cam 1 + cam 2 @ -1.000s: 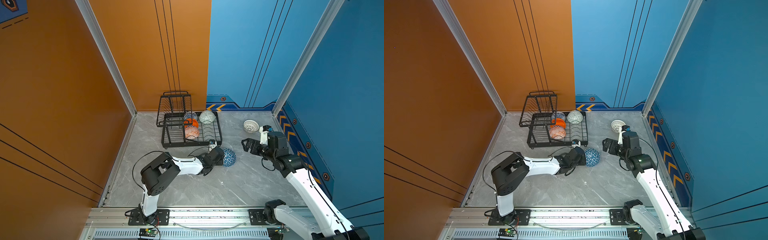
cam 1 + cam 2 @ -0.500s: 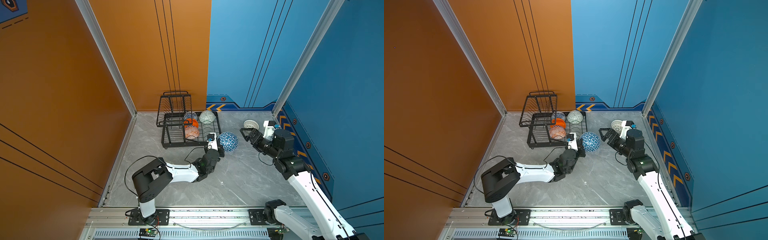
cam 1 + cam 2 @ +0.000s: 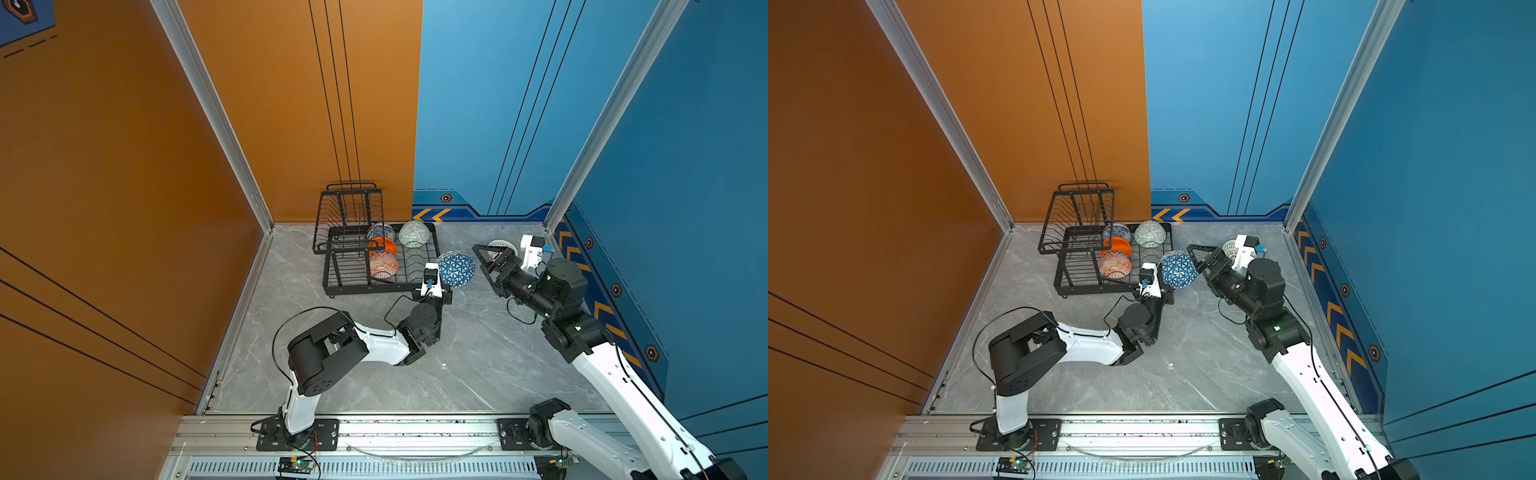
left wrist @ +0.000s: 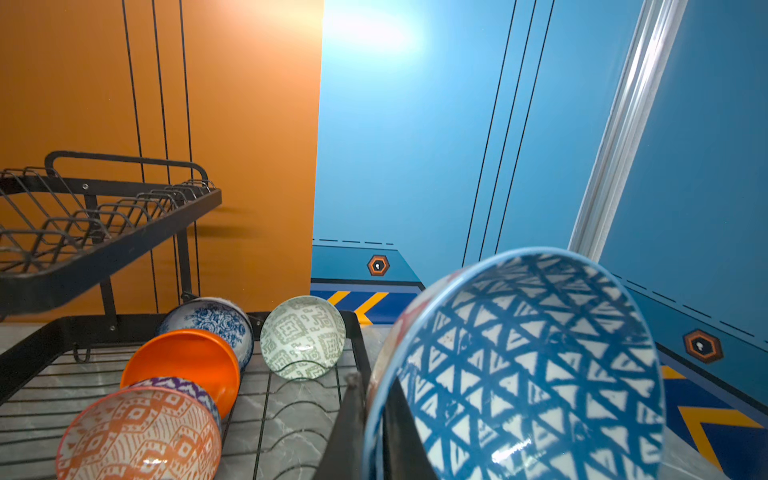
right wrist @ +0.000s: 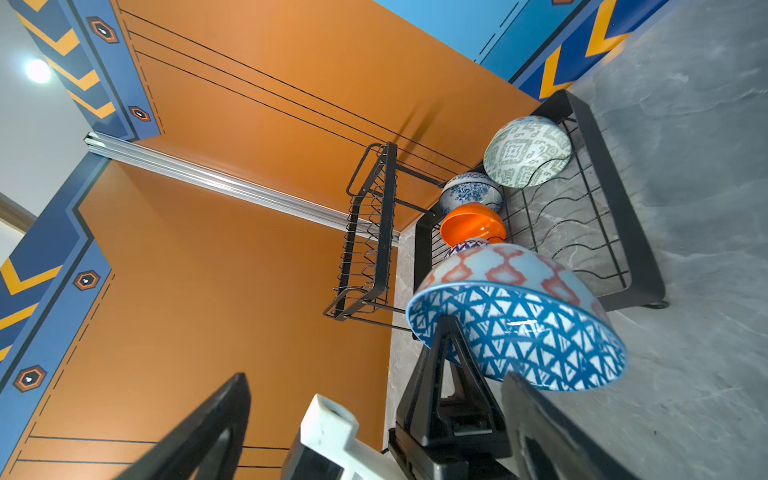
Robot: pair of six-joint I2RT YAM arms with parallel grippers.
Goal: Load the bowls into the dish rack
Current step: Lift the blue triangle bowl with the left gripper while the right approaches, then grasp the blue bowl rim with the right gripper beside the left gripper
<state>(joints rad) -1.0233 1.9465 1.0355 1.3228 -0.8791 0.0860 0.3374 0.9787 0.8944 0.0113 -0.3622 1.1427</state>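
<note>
Left tool [image 3: 448,287] clamped, wrist upturned, right tool [image 3: 487,266] spread wide

A robotics lab test cell: a booth of flat orange wall panels [image 3: 124,166] and blue wall panels [image 3: 478,104] framed by bare aluminium posts [image 3: 210,112], with printed yellow chevrons [image 3: 432,215] and hexagon markers [image 3: 446,198] along the base. The left arm [image 3: 374,347] and right arm [image 3: 615,374] are bolted to an aluminium rail [image 3: 415,432] beside a bare circuit board [image 3: 297,464] and loose wiring. On the grey marble-look tabletop [image 3: 478,353] stands a household prop — a black wire dish rack [image 3: 370,287].
</note>
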